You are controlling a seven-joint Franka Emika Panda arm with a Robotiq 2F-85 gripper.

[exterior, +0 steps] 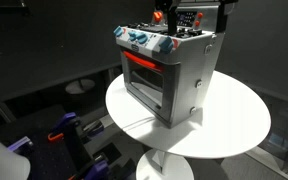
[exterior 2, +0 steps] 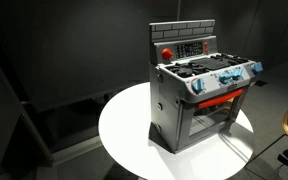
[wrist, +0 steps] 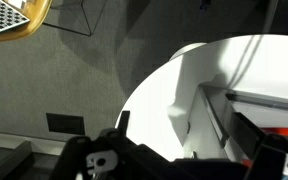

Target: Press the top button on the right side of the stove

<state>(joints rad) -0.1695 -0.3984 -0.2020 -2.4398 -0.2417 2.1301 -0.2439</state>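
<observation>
The silver-grey toy stove [exterior: 174, 75] stands on a round white table [exterior: 234, 125] and shows in both exterior views [exterior 2: 199, 95]. It has an orange-red oven door handle, blue knobs along the front and a dark back panel with a red button [exterior 2: 167, 53]. A small button [exterior: 195, 85] shows on its grey side wall. In the wrist view the stove [wrist: 219, 115] lies to the right. My gripper [wrist: 196, 142] is a dark shape along the bottom edge, its fingers spread apart and empty, the right one overlapping the stove.
A dark part of the arm [exterior: 224, 12] hangs in front of the stove's back panel. A wooden chair with a patterned board on it stands on the grey carpet beyond the table [wrist: 154, 90]. Blue and black gear [exterior: 69, 130] lies on the floor beside the table.
</observation>
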